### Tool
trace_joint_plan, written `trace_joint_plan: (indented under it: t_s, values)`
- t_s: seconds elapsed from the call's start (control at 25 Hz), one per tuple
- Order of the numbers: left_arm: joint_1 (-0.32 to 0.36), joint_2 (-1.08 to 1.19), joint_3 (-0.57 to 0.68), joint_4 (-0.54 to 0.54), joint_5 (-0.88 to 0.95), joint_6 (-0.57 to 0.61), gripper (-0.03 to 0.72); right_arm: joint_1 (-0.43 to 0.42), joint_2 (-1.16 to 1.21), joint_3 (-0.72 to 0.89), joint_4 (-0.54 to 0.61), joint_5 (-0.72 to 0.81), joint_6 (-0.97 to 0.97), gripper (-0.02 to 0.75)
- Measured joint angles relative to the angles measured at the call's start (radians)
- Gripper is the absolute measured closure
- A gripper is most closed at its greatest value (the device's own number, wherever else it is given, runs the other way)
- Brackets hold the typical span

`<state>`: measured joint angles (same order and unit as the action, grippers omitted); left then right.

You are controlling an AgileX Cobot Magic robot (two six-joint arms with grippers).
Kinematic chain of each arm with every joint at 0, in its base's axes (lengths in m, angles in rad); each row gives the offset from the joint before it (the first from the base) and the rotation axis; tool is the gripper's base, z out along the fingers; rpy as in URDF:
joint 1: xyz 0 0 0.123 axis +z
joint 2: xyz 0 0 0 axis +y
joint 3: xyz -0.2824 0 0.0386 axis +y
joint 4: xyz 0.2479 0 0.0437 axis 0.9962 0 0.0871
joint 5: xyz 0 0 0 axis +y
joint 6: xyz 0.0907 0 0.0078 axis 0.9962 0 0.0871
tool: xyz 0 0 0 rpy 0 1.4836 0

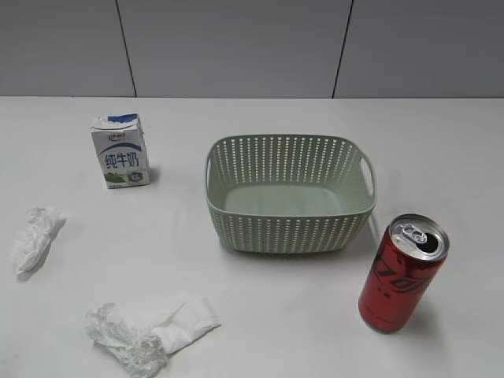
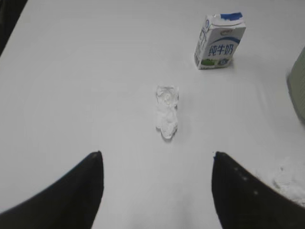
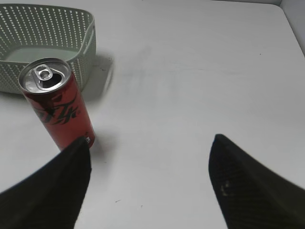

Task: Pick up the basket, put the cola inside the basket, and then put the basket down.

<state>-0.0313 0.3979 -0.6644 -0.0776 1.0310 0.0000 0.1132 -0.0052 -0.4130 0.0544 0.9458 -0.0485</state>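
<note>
The left gripper (image 2: pixel 157 191) and right gripper (image 3: pixel 150 183) hover spread wide and empty above the white counter (image 1: pixel 260 315). The basket (image 1: pixel 290 194), likely light, stiff plastic best taken by a cut-out handle or rim, sits empty at centre. The cola (image 1: pixel 402 273), upright just beside its right corner, looks smooth, slippery and already opened, so spillable.
</note>
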Motion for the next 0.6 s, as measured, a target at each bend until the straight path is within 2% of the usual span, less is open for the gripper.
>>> trace_joint_plan:
  t_s: [0.12,0.44,0.6]
  values:
    - [-0.014,0.123,-0.032,-0.013,-0.025,0.000,0.153,0.000,0.000,0.000,0.000,0.000,0.000,0.155]
    - [-0.172,0.415,-0.143,-0.008,-0.085,0.000,0.153,0.000,0.000,0.000,0.000,0.000,0.000,0.155]
    - [-0.218,0.563,-0.232,-0.003,-0.095,0.000,0.153,0.000,0.000,0.000,0.000,0.000,0.000,0.155]
